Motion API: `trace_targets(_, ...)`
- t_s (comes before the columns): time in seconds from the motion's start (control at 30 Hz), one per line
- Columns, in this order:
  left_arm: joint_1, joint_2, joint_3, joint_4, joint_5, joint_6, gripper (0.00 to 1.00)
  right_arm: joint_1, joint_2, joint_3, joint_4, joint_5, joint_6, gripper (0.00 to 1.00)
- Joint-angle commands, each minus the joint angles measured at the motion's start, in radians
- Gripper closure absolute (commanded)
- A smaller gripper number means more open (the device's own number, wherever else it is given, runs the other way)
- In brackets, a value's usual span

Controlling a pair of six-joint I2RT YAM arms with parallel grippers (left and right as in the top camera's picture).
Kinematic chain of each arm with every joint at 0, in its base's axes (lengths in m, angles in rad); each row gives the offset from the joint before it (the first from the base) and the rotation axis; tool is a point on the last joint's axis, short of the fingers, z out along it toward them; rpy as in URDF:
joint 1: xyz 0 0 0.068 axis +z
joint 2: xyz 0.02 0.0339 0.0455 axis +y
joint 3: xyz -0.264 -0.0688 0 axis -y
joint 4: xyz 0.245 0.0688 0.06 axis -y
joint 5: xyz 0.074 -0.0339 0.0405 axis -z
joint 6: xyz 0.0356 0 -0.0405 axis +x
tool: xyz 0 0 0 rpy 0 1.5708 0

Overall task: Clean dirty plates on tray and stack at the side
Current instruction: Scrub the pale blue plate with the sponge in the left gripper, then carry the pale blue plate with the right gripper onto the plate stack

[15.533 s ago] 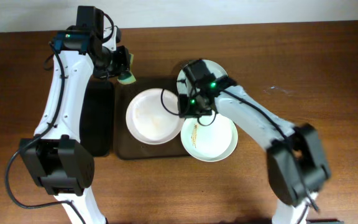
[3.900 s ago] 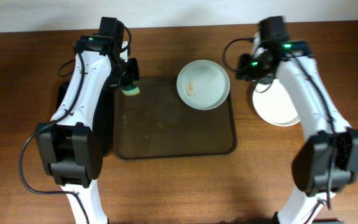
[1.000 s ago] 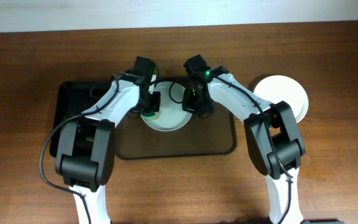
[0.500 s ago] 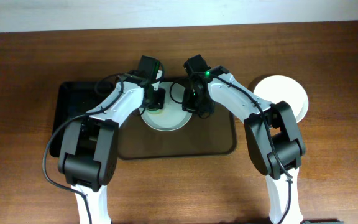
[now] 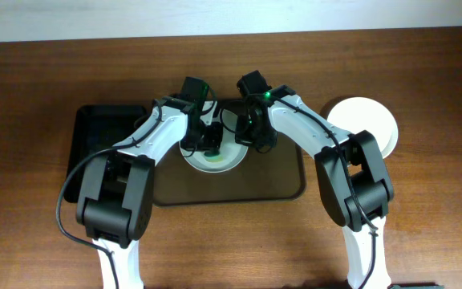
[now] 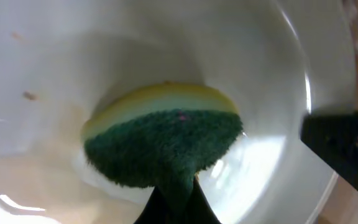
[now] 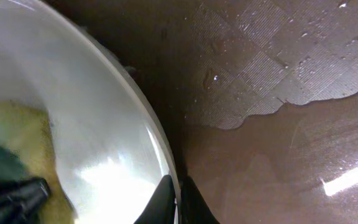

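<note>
My left gripper (image 6: 174, 204) is clamped on a soft yellow-and-green scouring sponge (image 6: 163, 140). The sponge is pressed into the glossy round white plate (image 5: 219, 160) directly beneath, on the wet, textured dark brown tray (image 7: 278, 74). My right gripper (image 7: 174, 198) pinches the thin rim on that plate's right side, closed onto it. A second white plate (image 5: 369, 124) lies off-tray, further right.

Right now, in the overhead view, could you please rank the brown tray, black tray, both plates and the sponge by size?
1. brown tray
2. black tray, partly covered
3. table plate and tray plate: both partly covered, seemingly alike
4. sponge, barely visible
</note>
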Motion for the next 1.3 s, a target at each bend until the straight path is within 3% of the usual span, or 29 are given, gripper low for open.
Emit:
trace_targets(0.0, 0.021, 0.023, -0.007, 0.062, -0.192, -0.035, 1.0, 0.006, 0.062, -0.039, -0.014, 0.063, 0.005, 0.96)
trace_targets(0.07, 0.041, 0.023, -0.007, 0.068, -0.274, -0.079, 1.0, 0.006, 0.062, -0.039, -0.014, 0.063, 0.004, 0.96)
trace_targets(0.17, 0.075, 0.023, -0.007, 0.02, -0.288, -0.082, 1.0, 0.006, 0.062, -0.039, -0.012, 0.063, -0.003, 0.96)
trace_targets(0.23, 0.076, 0.023, -0.007, -0.161, -0.127, -0.081, 1.0, 0.006, 0.062, -0.039, -0.011, 0.062, -0.002, 0.96)
trace_targets(0.3, 0.075, 0.023, -0.007, -0.2, -0.025, -0.05, 1.0, 0.006, 0.062, -0.039, -0.01, 0.062, -0.002, 0.96)
trace_targets(0.33, 0.075, 0.023, -0.007, -0.2, 0.118, 0.006, 1.0, 0.006, 0.062, -0.039, -0.008, 0.061, -0.002, 0.96)
trace_targets(0.4, 0.075, 0.023, -0.007, -0.146, 0.245, 0.019, 1.0, 0.006, 0.062, -0.039, -0.008, 0.058, -0.002, 0.96)
trace_targets(0.53, 0.097, 0.023, 0.005, 0.009, 0.272, -0.056, 1.0, 0.007, 0.062, -0.039, -0.004, 0.058, -0.003, 0.96)
trace_targets(0.63, 0.184, 0.022, 0.138, -0.036, 0.455, -0.076, 1.0, 0.006, 0.062, -0.039, -0.004, 0.058, -0.018, 0.96)
trace_targets(0.7, 0.242, 0.022, 0.244, -0.131, 0.488, -0.076, 1.0, 0.006, 0.062, -0.039, -0.004, 0.054, -0.019, 0.96)
trace_targets(0.8, 0.312, 0.022, 0.375, -0.295, 0.415, -0.017, 1.0, 0.006, 0.061, -0.036, 0.004, -0.004, -0.073, 0.96)
trace_targets(1.0, 0.313, 0.022, 0.381, -0.468, 0.093, -0.015, 1.0, 0.006, -0.036, 0.012, -0.043, 0.008, -0.161, 0.96)
trace_targets(1.13, 0.313, 0.022, 0.381, -0.468, 0.083, -0.015, 1.0, 0.013, -0.194, 0.012, -0.134, 0.228, -0.161, 0.96)
trace_targets(1.27, 0.307, 0.022, 0.381, -0.456, 0.078, -0.015, 1.0, 0.085, -0.342, 0.012, -0.232, 0.599, -0.159, 0.96)
